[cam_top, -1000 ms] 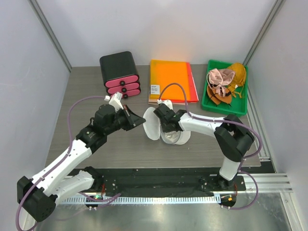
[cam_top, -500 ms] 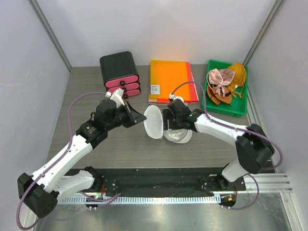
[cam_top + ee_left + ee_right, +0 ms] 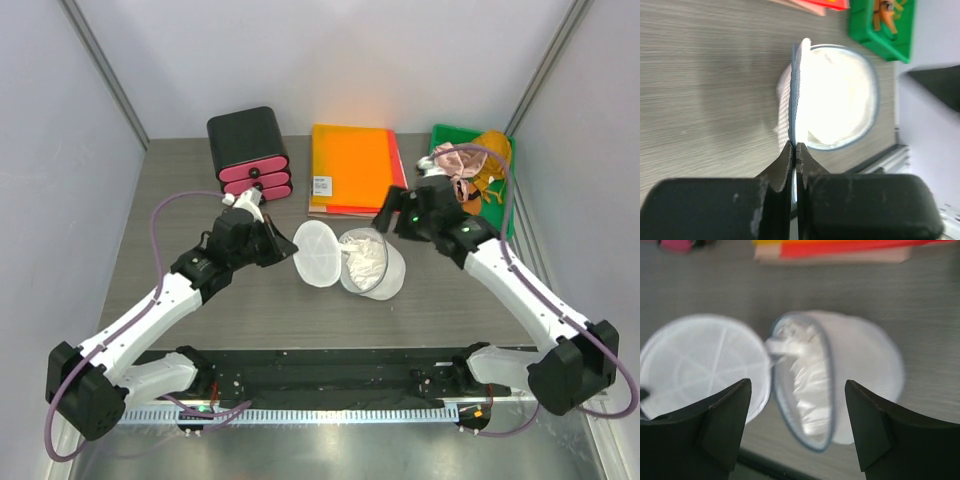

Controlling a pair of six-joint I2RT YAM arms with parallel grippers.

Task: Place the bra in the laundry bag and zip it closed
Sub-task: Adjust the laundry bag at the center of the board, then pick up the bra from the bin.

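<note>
The laundry bag (image 3: pixel 385 283) lies open mid-table, a white round mesh case with a dark zipper rim. Its lid (image 3: pixel 318 254) stands up on edge at the left. My left gripper (image 3: pixel 285 247) is shut on the lid's rim, and in the left wrist view the left gripper (image 3: pixel 795 146) pinches the rim (image 3: pixel 795 90) edge-on. The bra (image 3: pixel 366 256), crumpled white fabric, lies inside the lower half (image 3: pixel 865 365). My right gripper (image 3: pixel 385 214) hangs open above and behind the bag. In the right wrist view the right gripper (image 3: pixel 797 385) holds nothing, with the bra (image 3: pixel 807 390) below it.
A green tray (image 3: pixel 432 208) with orange and pink garments (image 3: pixel 465 165) sits at the back right, close to my right arm. Orange folders (image 3: pixel 352 165) lie at the back centre. A black box with pink drawers (image 3: pixel 248 150) stands at the back left.
My right gripper has opened and drawn back up and to the right, out of the bag, leaving the white fabric inside. The left gripper still pinches the lid.
</note>
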